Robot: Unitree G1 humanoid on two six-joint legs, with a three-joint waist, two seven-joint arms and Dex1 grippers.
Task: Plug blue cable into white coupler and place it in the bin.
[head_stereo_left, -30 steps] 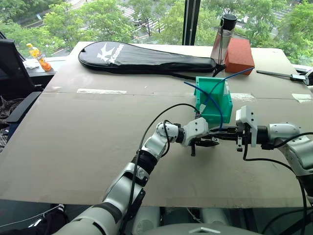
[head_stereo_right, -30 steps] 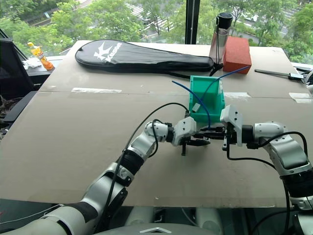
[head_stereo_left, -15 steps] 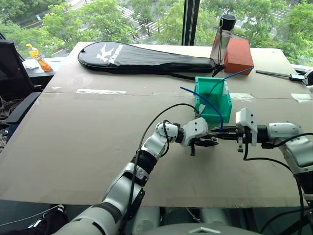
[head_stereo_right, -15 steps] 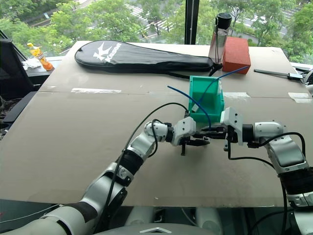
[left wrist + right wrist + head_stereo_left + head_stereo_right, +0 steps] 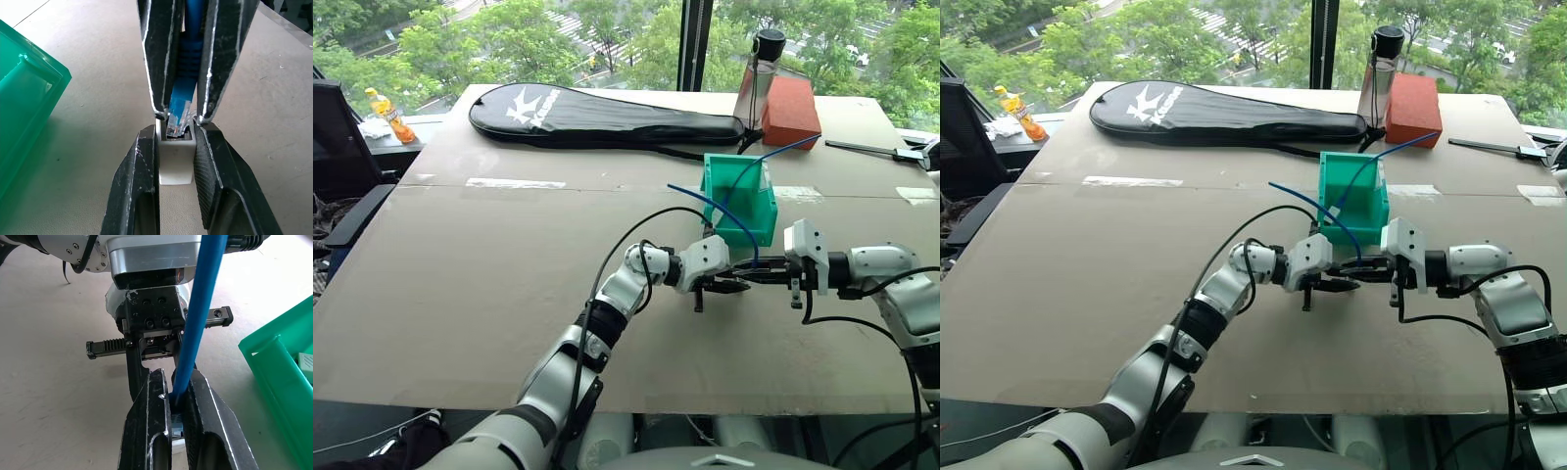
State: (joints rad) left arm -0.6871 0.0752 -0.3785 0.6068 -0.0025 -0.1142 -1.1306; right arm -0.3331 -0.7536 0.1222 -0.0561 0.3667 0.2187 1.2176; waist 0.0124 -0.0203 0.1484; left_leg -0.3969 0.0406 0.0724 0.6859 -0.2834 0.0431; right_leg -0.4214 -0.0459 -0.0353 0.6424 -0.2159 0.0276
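Low over the table in front of the bin (image 5: 744, 235), my two grippers meet tip to tip. The left gripper (image 5: 176, 142) is shut on the white coupler (image 5: 175, 166), whose dark socket faces the other gripper. The right gripper (image 5: 178, 396) is shut on the plug end of the blue cable (image 5: 178, 112). The clear plug tip sits at the socket's mouth, slightly tilted. From there the blue cable (image 5: 724, 211) arcs up and left in front of the teal bin. In the head views the left gripper (image 5: 729, 284) and right gripper (image 5: 759, 276) touch end to end.
A longer blue cord (image 5: 783, 152) rises out of the bin toward the back right. Behind it stand a reddish-brown block (image 5: 793, 110) and a dark bottle (image 5: 759, 78). A black racket cover (image 5: 597, 113) lies across the back of the table.
The right wrist has rolled a little, and the cable's free end has swung left and lower. Both hands have stayed in place.
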